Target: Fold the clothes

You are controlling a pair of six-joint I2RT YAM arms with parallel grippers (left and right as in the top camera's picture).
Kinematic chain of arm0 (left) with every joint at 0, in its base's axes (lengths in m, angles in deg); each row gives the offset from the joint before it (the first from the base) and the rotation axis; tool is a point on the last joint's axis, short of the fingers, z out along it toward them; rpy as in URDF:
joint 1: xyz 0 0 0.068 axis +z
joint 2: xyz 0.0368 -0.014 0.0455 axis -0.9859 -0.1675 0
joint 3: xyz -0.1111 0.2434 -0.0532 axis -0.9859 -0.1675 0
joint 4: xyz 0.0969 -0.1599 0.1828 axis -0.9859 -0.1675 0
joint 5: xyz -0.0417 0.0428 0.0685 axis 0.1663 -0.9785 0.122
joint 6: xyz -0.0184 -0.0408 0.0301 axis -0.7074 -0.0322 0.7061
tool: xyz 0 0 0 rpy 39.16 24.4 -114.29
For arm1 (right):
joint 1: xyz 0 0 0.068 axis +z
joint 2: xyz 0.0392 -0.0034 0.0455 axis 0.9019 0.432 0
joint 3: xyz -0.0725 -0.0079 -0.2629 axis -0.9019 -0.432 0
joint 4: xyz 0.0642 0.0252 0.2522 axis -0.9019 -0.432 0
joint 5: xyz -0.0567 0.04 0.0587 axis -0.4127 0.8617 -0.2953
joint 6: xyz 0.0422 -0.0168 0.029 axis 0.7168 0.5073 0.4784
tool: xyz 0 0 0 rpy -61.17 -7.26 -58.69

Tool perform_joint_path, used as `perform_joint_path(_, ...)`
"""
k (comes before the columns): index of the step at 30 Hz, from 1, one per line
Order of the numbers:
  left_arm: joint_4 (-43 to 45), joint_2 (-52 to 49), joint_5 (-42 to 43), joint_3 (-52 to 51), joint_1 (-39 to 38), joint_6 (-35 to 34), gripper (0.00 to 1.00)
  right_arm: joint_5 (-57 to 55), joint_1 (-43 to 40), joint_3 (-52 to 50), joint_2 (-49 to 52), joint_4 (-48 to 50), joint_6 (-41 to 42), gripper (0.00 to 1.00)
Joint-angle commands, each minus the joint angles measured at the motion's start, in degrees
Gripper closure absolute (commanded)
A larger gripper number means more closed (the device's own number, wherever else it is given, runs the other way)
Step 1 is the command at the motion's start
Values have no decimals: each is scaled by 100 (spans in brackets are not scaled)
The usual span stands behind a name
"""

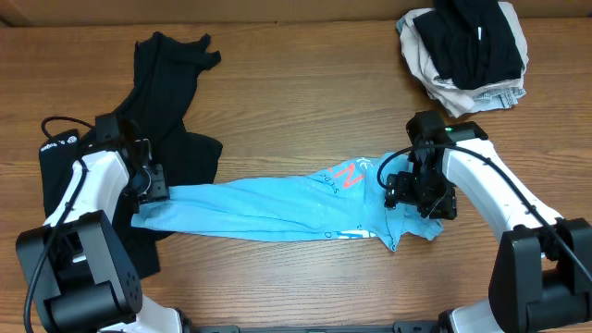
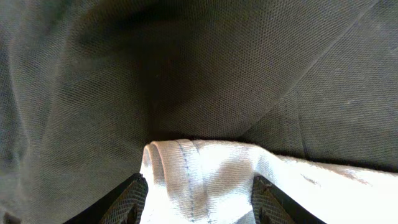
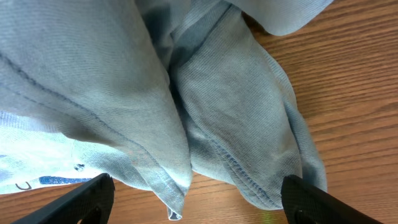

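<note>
Between my two hands, the blue shirt [image 1: 268,208] is lying stretched along the bench [image 1: 305,92]. My left hand [image 1: 155,192] is clenching its bunched hem beside the black garment [image 1: 171,102]. My right hand [image 1: 421,196] is sitting released, fingers [image 3: 93,196] spread, over the other end.

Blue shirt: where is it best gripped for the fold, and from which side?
Grip the blue shirt at its two narrow ends, coming down from above. It lies flat in a long band across the table, so only the bunched ends offer a pinchable edge; the left gripper pinches the left end that way.
</note>
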Motion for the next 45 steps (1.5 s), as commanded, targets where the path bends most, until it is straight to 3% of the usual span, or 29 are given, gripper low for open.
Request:
perform_joint_path(1, 79, 52, 111, -208, 4, 72, 46, -11, -22, 133, -92, 24, -35, 10)
perform_joint_path(6, 256, 52, 116, -378, 2, 68, 52, -11, -20, 133, -92, 28, -35, 10)
perform_joint_path(12, 413, 52, 120, -426, -2, 68, 96, -15, -22, 133, -92, 28, -35, 10)
perform_joint_path(22, -990, 326, 428, 734, -87, -177, 96, 50, -28, 140, -92, 70, 44, 10)
perform_joint_path(24, -1725, 509, 619, 1504, -376, -389, 96, 151, -81, 280, -92, 72, 125, 11)
perform_joint_path(28, -2232, 560, 756, 2081, -955, -452, 96, 208, -210, 560, -92, 109, 122, 12)
perform_joint_path(38, -2350, 358, 859, 2114, -3023, -1270, 96, 205, -898, 960, -92, 404, 72, 12)
perform_joint_path(45, -1775, 271, 863, 2114, -4363, -2070, 96, 348, -1720, 957, -92, 684, -50, 12)
